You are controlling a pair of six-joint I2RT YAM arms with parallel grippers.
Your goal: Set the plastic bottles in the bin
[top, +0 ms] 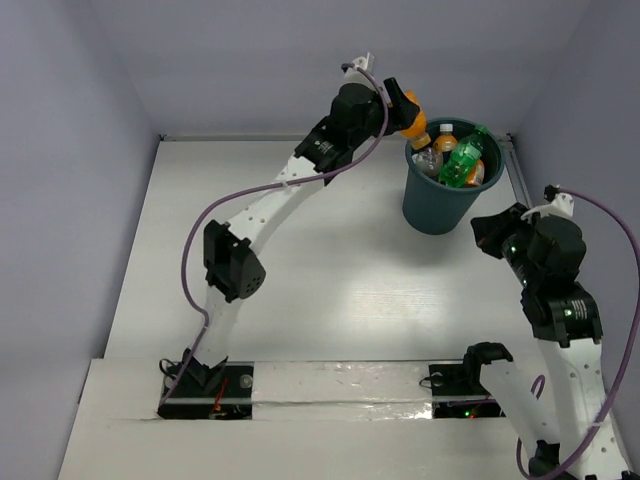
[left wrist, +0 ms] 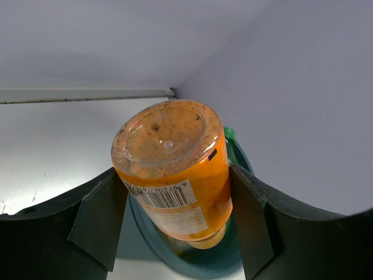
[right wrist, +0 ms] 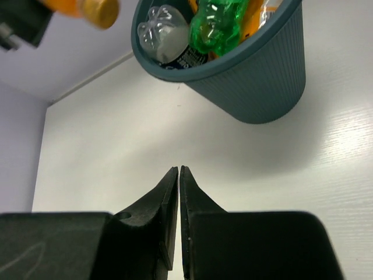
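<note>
My left gripper is shut on an orange-filled bottle and holds it cap down just above the left rim of the dark teal bin. The bottle also shows in the top view, and its cap shows in the right wrist view. The bin holds several bottles: a green one, a clear one and orange ones. My right gripper is shut and empty, high over the table in front of the bin.
The bin stands at the far right of the white table, close to the right wall and the back wall. A raised white strip crosses the near edge by the arm bases.
</note>
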